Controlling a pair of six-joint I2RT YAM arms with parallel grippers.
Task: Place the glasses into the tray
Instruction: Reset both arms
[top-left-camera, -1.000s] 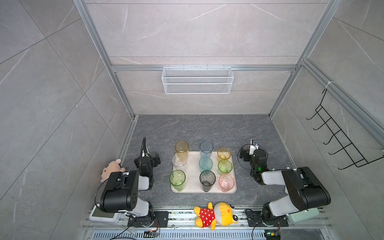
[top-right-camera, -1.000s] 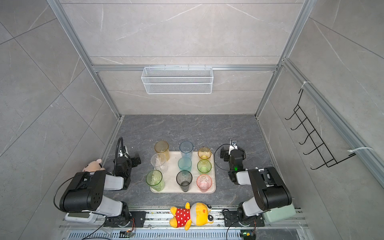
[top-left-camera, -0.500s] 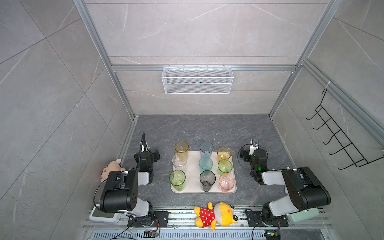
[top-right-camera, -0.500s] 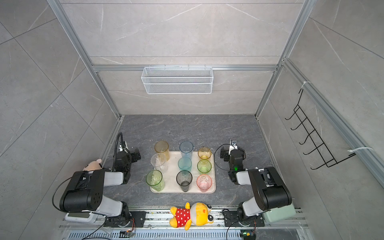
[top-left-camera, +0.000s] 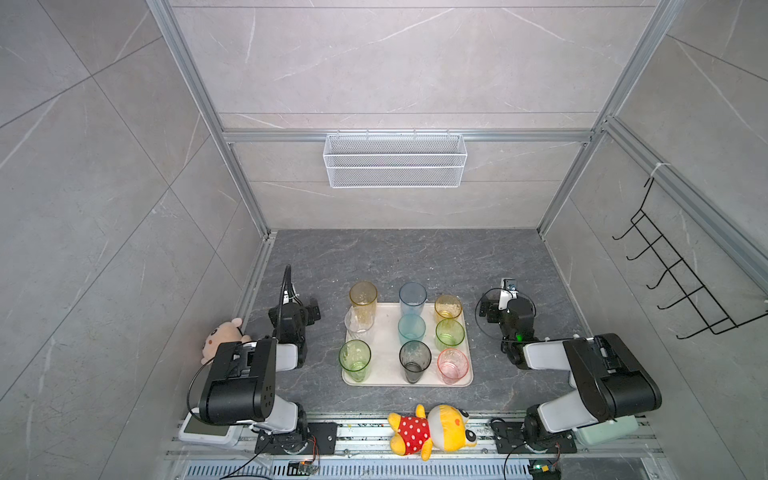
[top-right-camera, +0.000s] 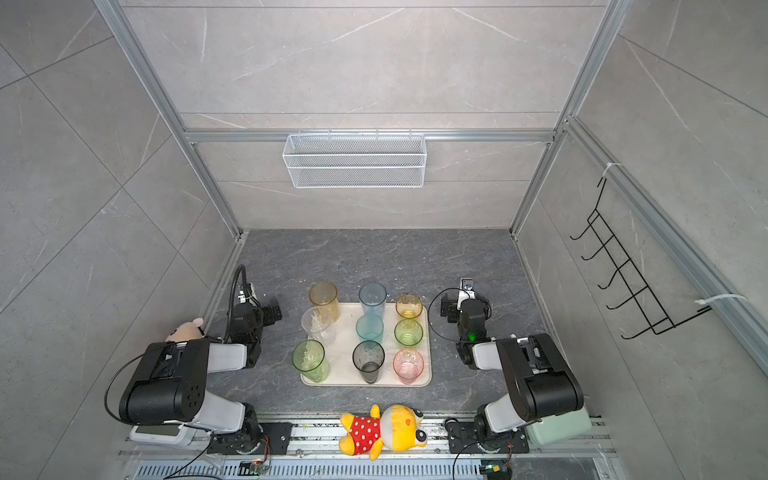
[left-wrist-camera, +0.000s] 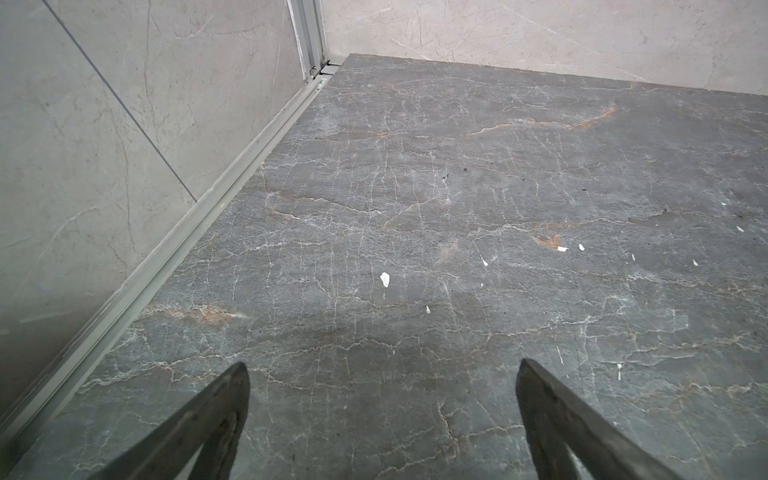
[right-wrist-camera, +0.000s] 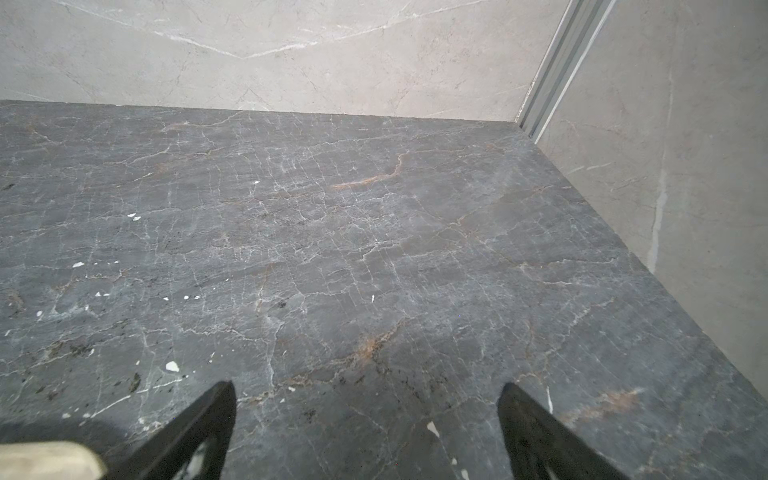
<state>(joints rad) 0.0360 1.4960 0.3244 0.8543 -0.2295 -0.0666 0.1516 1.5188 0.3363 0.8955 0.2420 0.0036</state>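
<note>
Now nine translucent tinted glasses (top-left-camera: 411, 328) are standing upright in the beige tray (top-left-camera: 388, 353), between the left gripper (left-wrist-camera: 382, 370) and the right gripper (right-wrist-camera: 368, 388); both are gaping wide, holding nothing.

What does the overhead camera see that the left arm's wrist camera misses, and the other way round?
Only a top view: the tray with nine glasses on it, the wire basket on the back wall, and two plush toys. Only the left wrist view: a close look at the left claw, its dark fingers spread wide with nothing between them. Both: the dark veined tabletop, pale wall tiles and the metal rail along the tabletop's edge.
</note>
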